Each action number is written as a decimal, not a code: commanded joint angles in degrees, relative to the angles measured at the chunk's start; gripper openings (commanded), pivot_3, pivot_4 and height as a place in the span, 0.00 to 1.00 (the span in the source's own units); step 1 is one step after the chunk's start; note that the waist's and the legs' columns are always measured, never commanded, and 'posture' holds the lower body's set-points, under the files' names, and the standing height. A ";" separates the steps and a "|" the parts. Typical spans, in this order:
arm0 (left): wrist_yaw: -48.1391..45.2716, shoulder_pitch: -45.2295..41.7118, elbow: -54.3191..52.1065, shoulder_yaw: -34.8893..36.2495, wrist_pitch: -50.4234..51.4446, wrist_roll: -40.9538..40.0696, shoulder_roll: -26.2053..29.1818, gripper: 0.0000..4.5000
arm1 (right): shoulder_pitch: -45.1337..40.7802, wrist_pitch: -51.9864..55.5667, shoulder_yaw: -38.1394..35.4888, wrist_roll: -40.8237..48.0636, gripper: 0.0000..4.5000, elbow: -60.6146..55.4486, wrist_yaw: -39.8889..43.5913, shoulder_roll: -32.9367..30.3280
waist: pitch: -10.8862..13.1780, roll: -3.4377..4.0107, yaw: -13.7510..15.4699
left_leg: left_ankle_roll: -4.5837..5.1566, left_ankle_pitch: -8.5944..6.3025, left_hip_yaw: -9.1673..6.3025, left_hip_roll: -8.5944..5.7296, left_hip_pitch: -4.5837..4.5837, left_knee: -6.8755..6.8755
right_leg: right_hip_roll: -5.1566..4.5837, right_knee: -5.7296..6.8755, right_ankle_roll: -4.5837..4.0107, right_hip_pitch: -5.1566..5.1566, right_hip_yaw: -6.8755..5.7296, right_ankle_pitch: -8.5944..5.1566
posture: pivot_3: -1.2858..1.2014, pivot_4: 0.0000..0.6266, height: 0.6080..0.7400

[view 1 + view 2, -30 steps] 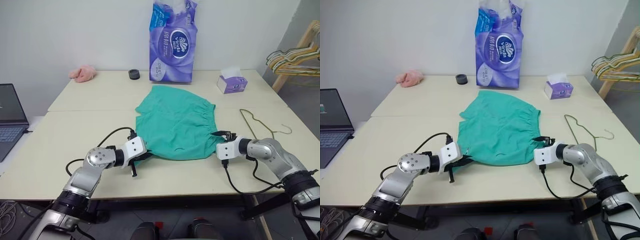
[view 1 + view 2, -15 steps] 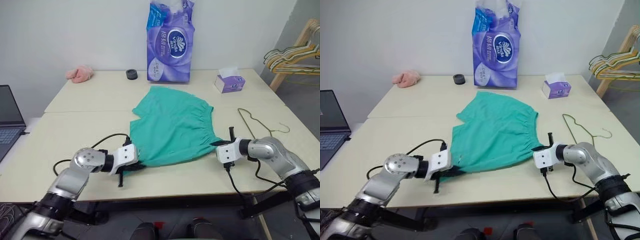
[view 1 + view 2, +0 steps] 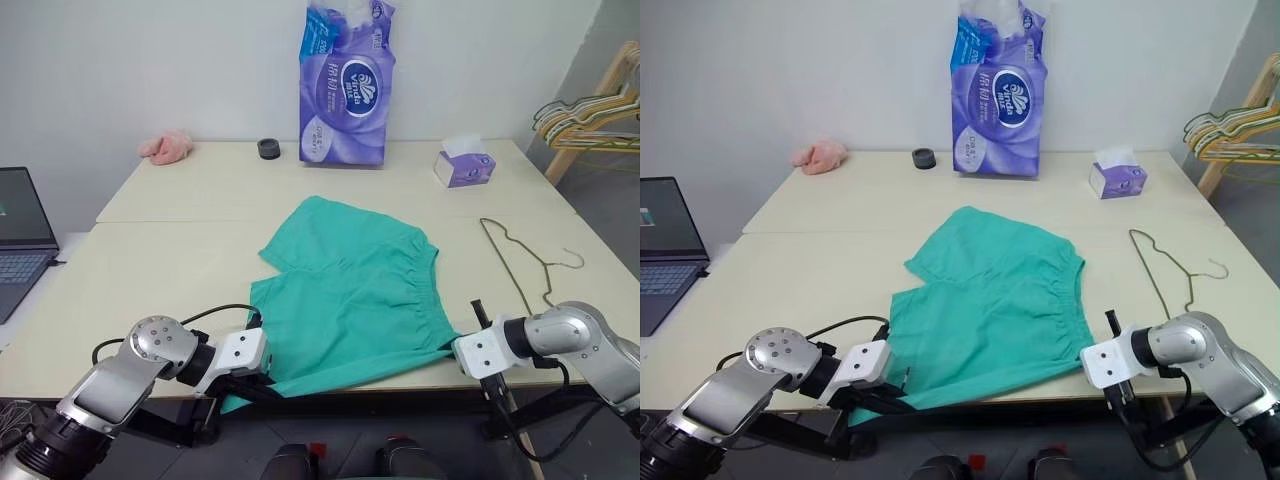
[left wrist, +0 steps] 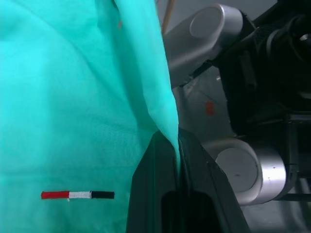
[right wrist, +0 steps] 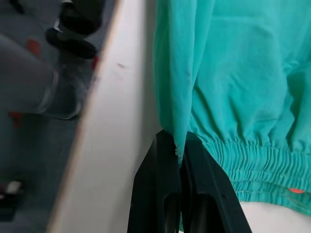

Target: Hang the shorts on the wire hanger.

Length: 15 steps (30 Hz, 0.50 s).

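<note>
At the near edge of the bench, the shorts are pinched at two points: the hem corner is clamped in the left fingers, the waistband end in the right fingers. The fabric is spread flat, slightly overhanging that edge. Toward the right edge, the wire hanger lies untouched.

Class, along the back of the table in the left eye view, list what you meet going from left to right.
pink cloth lump → small black round object → purple tissue pack → tissue box
</note>
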 commanded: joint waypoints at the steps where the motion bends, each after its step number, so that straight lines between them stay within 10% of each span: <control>1: 2.62 0.20 -1.00 0.04 -2.53 1.18 -1.59 0.00 | -0.39 0.55 -0.72 0.77 0.00 -1.96 1.16 -0.06 | 0.01 0.00 -0.01 | 0.00 0.00 0.01 0.00 0.00 0.00 | 0.00 0.00 0.00 0.00 0.00 0.00 | 0.50 0.08 1.00; 6: 2.69 0.74 -1.66 0.33 0.79 -1.39 -2.60 0.10 | -1.38 1.21 -0.43 0.55 0.12 -1.69 2.90 0.09 | 0.02 -0.01 -0.01 | 0.00 0.00 0.01 0.00 0.00 0.00 | -0.01 -0.01 0.01 0.00 0.01 0.00 | 0.50 0.08 1.00; 15: 2.73 2.00 -5.50 2.44 6.40 -6.89 -2.15 0.65 | 0.64 7.42 -8.53 8.82 0.78 -5.87 6.51 -4.32 | 0.20 0.16 0.07 | 0.00 0.00 0.02 0.00 -0.02 0.02 | -0.03 -0.02 0.01 0.00 0.01 0.00 | 0.50 0.09 1.00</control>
